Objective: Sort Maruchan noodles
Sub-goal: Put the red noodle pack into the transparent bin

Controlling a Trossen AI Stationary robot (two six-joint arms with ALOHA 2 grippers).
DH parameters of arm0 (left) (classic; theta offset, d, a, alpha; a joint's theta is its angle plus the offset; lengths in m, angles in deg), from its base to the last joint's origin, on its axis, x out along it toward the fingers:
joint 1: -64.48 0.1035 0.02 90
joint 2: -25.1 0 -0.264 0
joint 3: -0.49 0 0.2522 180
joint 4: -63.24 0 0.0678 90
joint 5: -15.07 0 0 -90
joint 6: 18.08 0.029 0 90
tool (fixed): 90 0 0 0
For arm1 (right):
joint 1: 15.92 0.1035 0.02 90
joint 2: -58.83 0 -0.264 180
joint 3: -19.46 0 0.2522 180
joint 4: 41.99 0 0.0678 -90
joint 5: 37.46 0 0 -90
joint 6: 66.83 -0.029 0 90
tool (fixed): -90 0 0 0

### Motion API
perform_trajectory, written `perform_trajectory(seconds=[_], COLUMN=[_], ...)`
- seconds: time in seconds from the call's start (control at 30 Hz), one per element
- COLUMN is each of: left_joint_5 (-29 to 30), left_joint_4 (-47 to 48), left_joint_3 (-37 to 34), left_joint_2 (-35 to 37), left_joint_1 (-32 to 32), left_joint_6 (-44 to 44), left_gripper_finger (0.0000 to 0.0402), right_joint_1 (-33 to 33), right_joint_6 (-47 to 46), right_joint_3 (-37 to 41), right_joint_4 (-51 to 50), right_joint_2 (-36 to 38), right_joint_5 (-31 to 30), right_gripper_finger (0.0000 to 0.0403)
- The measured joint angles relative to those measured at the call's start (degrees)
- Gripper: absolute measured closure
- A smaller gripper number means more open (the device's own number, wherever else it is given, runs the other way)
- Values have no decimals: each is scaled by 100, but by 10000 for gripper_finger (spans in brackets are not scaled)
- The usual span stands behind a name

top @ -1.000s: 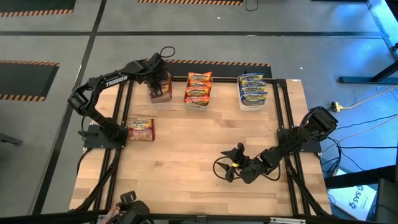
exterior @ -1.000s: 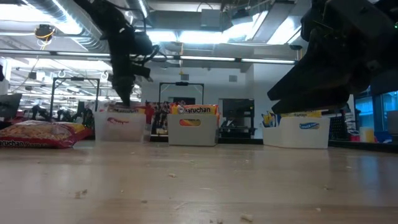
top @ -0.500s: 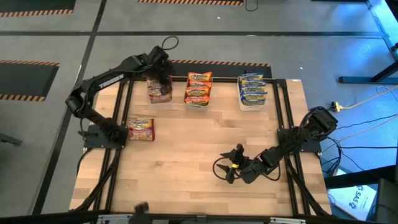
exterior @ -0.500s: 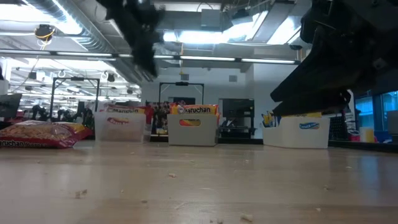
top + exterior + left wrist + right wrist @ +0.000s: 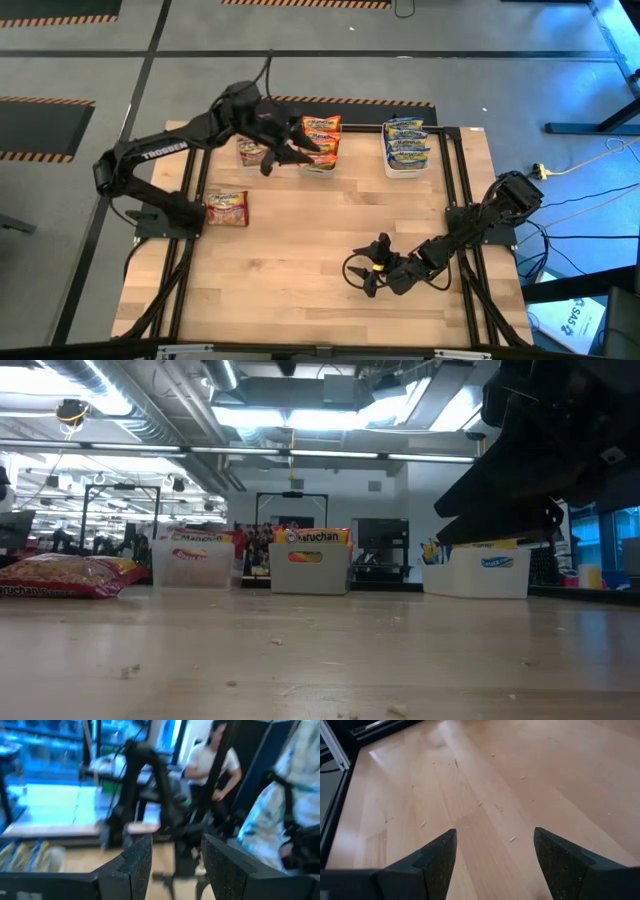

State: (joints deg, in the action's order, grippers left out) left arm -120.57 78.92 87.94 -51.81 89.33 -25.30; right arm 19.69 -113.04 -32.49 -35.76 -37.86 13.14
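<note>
Wooden planks make up the table [image 5: 300,260], pale and flecked with crumbs, sitting on grey flooring with striped hazard tape. Fingers first: the left gripper [image 5: 283,152] has its two dark pads [image 5: 137,862] parted with a plain gap and nothing between them, hanging in the air between the left tub [image 5: 252,152] and the middle tub [image 5: 318,146] at the far edge. Its arm reaches back across the red-brown packets to its base at the table's left side. Out past those pads, the wrist camera looks level into the room, where a person in a white shirt [image 5: 212,762] stands by dark equipment, all blurred.

Over to the right gripper [image 5: 372,264]: fingers [image 5: 437,860] spread wide, empty, pointing down at bare wood near the front right of the table, its arm folded back to the right edge.

Now the Maruchan noodles. One red-brown packet [image 5: 227,207] lies loose on the table's left side, just beside the left arm's base. Orange packets [image 5: 320,136] fill the middle tub, blue-and-yellow packets [image 5: 406,142] fill the right tub [image 5: 405,165], and red-brown ones sit in the left tub.

From table height, the loose packet lies at the far left, the three tubs line up behind, and the right arm's dark bulk blocks the upper right.
</note>
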Motion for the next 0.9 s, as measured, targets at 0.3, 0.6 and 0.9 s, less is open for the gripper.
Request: perform_trajectory(seconds=[0.3,0.6,0.9], left_joint_5=[1293,4553,5931], left_joint_4=[603,4249,6939], left_joint_3=[15,13,-529], left_joint_2=[0,-2,414], left_joint_1=[-899,-1904,-2586], left_joint_6=[-63,79,-1852], left_gripper_finger=[241,243,243], right_joint_1=[0,0,-2], right_joint_6=[-181,-99,161], right_joint_3=[0,0,4], right_joint_4=[4,2,-65], right_joint_2=[0,0,0], right_joint_5=[29,73,-99], right_gripper_finger=[152,152,152])
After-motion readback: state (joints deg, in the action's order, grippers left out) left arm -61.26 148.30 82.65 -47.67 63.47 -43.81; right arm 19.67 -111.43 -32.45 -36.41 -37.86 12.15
